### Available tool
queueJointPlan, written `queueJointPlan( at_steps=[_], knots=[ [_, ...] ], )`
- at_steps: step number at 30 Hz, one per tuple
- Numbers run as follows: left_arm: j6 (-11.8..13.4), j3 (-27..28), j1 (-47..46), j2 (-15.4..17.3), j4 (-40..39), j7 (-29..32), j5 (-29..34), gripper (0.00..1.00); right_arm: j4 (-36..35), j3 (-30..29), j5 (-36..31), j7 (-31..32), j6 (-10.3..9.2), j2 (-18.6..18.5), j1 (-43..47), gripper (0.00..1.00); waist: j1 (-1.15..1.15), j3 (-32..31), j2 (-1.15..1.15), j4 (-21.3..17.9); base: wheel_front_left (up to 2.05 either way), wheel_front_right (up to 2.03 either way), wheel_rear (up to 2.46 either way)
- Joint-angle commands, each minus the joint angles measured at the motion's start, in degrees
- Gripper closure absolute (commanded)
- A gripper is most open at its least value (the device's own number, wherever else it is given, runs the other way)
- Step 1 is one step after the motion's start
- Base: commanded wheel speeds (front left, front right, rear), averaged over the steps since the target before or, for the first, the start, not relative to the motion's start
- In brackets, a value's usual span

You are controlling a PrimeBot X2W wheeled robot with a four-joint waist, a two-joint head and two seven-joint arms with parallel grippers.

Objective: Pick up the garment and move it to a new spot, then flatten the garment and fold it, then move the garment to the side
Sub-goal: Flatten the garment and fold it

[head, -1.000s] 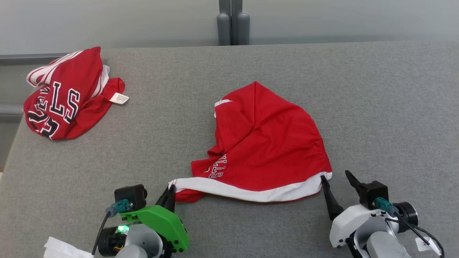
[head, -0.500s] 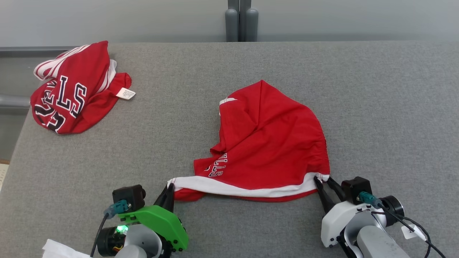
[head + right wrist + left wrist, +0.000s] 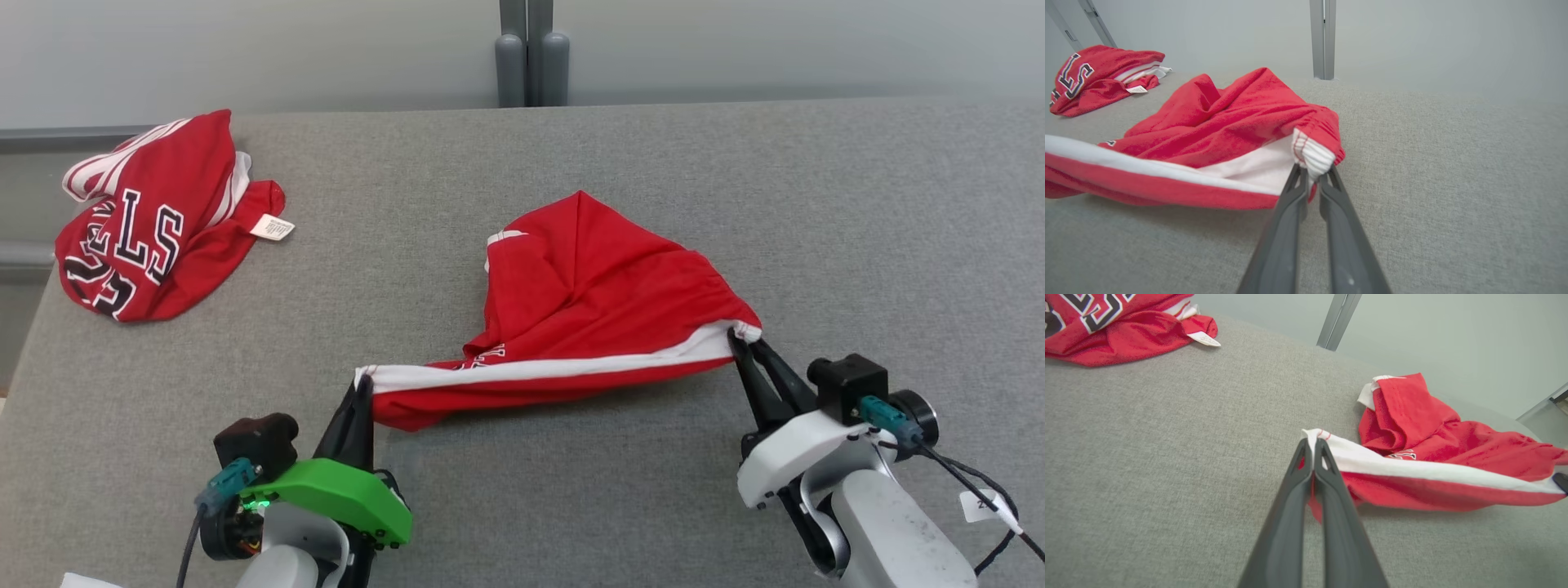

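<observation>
- Two red garments are on the grey bench, well apart from each other.
- The first garment is in the middle of the frame. Its one white band is stretched in a line from lower left to right of centre.
- Two grippers hold that band, one at each end.
- The left gripper is at the lower left. Its jaws are pressed together, pinching the left corner of the white band.
- The right gripper is at the right. Its jaws are drawn in tight, pinching the ribbed white corner at the other end.
- The near edge of the held garment is raised off the bench, with shadow beneath it. Its far part rises to one peak and rests on the bench.
- The second garment lies bunched in the upper left of the frame, dark-edged white letters showing, touching neither gripper.
- One white label sticks out at its right edge.
- Two grey rounded posts stand side by side at top centre, behind the bench.
</observation>
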Motion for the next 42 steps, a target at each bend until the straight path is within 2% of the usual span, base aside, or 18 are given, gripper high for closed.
queueJointPlan(
  at_steps=[1,7,11,18,24,27,32,38,42],
  knots=[
    [-0.25,0.48,-0.92,0.49,-0.84,-1.4,0.06,1.0,-2.99,0.02,1.22,-0.19,-0.02,-0.75,0.69,1.0,0.0,-0.86,0.0,-1.06,0.0,0.0,0.0],
    [-0.79,2.34,-1.89,0.91,-6.51,-6.34,0.8,1.0,-16.48,0.35,4.52,0.03,-0.02,-4.04,2.32,1.0,0.0,-3.2,0.0,-3.66,0.0,0.0,0.0],
    [-0.3,4.02,-1.97,1.44,-14.46,-8.17,1.8,1.0,-28.48,-1.59,6.02,3.06,-0.02,-6.71,4.03,1.0,0.0,-5.27,0.0,-5.7,0.0,0.0,0.0],
    [0.39,5.46,-2.58,3.42,-28.58,-8.16,3.83,1.0,-47.21,-7.03,6.77,10.68,-0.02,-8.37,7.38,1.0,0.0,-7.2,0.0,-7.55,0.0,0.0,0.0],
    [1.47,5.82,-5.49,5.62,-35.98,-5.25,5.74,1.0,-55.17,-9.73,7.88,16.16,-0.01,-8.6,8.33,1.0,0.0,-7.13,0.0,-7.85,0.0,0.0,0.0],
    [1.44,6.09,-7.63,6.67,-36.16,-3.36,6.05,1.0,-55.07,-9.77,8.46,17.72,-0.02,-8.85,7.51,1.0,0.0,-6.46,0.0,-7.68,0.0,0.0,0.0],
    [-0.58,6.18,-14.12,7.69,-32.36,-0.05,4.11,1.0,-50.05,-5.88,11.1,18.31,-0.01,-9.8,0.47,1.0,0.0,-2.72,0.0,-7.34,0.0,0.0,0.0],
    [-3.89,7.09,-28.85,8.59,-22.37,0.58,4.44,1.0,-36.58,-0.43,11.3,14.81,-0.01,-10.03,-17.62,1.0,0.0,4.4,0.0,-6.93,0.0,0.0,0.0],
    [-5.82,7.77,-40.73,9.01,-13.81,-1.93,6.82,1.0,-23.69,2.25,9.48,10.41,-0.01,-7.7,-31.42,1.0,0.0,9.58,0.0,-6.99,0.0,0.0,0.0]
  ],
)
